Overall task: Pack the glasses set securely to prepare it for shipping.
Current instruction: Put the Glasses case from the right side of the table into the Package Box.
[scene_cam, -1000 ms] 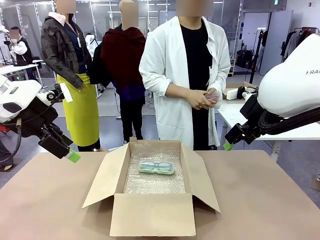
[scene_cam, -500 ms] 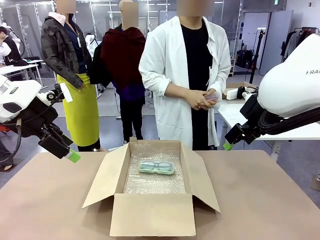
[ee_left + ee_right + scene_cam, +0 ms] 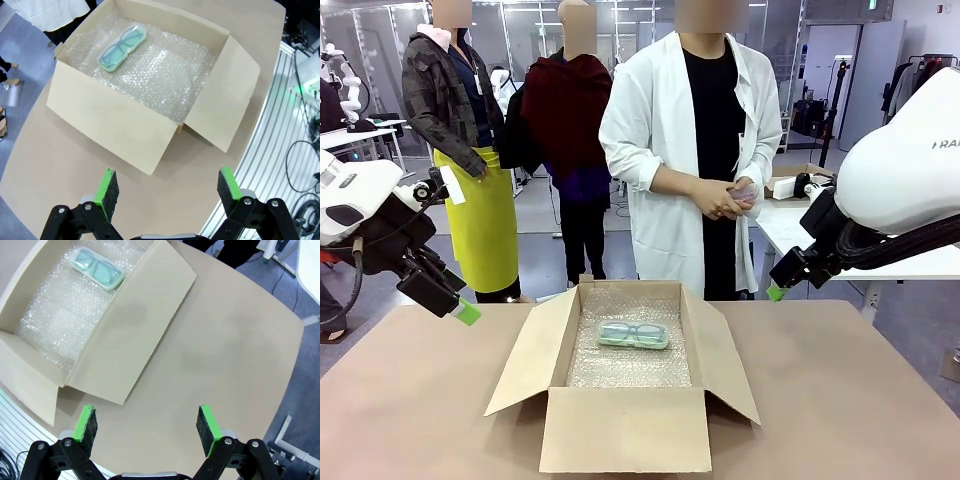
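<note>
Brown table (image 3: 870, 400), bubble-lined box (image 3: 620, 430) (mint case (image 3: 633, 334) inside)

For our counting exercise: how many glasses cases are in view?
2. The mint green case lies on the bubble wrap in the box; a pink case, partly hidden, sits in the person's hands.

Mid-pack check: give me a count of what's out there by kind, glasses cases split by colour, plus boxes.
green case, in the box: 1
pink case, held by the person: 1
cardboard box: 1
total: 3
</note>
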